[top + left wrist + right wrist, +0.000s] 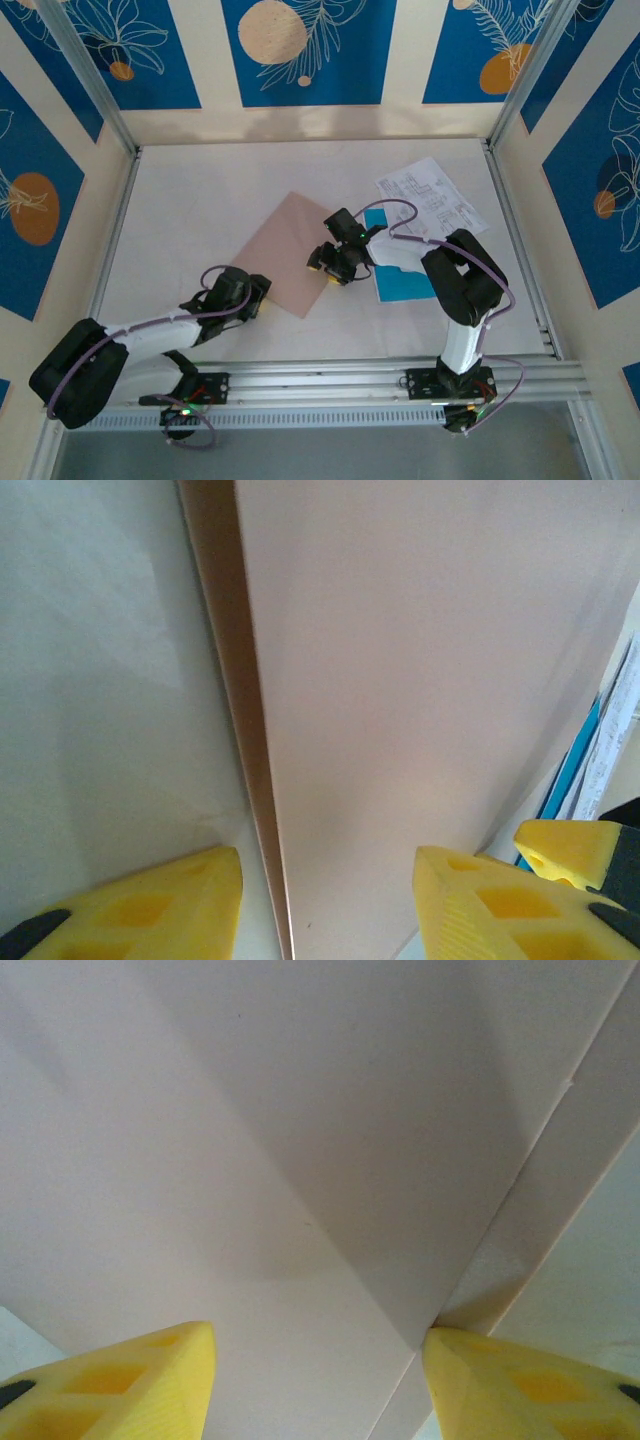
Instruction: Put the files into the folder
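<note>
Folder [290, 250] pinkish-tan | left claw [325, 865] straddles its edge (jaws apart)

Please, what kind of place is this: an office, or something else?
Probably a robot test booth, not an office: a white table fenced by metal posts, walls of blue leaf-print panels, and a left arm and a right arm bolted to a rail at its near edge.

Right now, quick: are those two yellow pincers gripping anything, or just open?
Left pincer: open, one finger on either side of the folder edge, nothing clamped.
Right pincer: part shut at the folder edge, probably gripping it.
</note>
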`<control>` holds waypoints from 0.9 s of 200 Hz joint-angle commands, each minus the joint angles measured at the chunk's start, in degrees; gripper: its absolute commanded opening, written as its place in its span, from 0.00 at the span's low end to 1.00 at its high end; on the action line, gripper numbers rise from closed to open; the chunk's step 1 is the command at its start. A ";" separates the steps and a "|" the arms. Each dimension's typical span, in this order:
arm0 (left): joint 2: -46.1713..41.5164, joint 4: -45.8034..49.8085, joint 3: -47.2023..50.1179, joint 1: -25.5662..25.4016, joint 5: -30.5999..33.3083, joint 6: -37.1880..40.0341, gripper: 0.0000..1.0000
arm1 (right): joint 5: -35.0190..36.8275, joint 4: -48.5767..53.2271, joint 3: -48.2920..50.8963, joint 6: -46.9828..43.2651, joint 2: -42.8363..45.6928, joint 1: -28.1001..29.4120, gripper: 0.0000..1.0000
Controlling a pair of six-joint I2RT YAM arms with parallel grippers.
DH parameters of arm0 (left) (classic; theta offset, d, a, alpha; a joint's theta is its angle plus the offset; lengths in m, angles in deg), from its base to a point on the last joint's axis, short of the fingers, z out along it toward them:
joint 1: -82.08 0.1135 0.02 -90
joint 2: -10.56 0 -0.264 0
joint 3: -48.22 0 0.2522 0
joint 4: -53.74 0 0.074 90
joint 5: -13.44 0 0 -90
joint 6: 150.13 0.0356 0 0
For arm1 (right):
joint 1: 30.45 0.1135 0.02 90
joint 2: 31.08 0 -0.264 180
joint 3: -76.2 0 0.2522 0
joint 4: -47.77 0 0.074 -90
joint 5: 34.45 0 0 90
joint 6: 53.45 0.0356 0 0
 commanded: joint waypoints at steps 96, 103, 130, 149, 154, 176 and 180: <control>6.36 -7.87 -0.71 1.79 0.12 2.30 0.38 | 0.20 2.97 0.68 -1.65 -3.68 -0.83 0.59; 6.53 -8.07 -0.68 1.75 0.05 2.45 0.37 | 0.15 2.93 0.72 -1.69 -3.77 -0.82 0.59; 6.71 -7.64 -1.16 1.78 -1.27 2.19 0.38 | 0.03 2.93 0.79 -1.64 -3.99 -1.02 0.59; 4.85 -2.57 -1.98 1.78 -0.91 2.19 0.43 | 0.02 2.84 0.85 -1.60 -4.03 -1.17 0.59; 4.12 -1.31 -2.17 1.75 -0.62 2.45 0.44 | 0.02 2.84 0.81 -1.57 -4.03 -1.10 0.59; 0.76 4.26 -3.09 1.78 0.85 3.42 0.47 | 0.02 2.93 0.81 -1.65 -4.10 -1.21 0.59; 0.27 5.15 -3.21 1.78 1.08 3.60 0.47 | -0.02 2.91 0.80 -1.69 -4.12 -1.26 0.59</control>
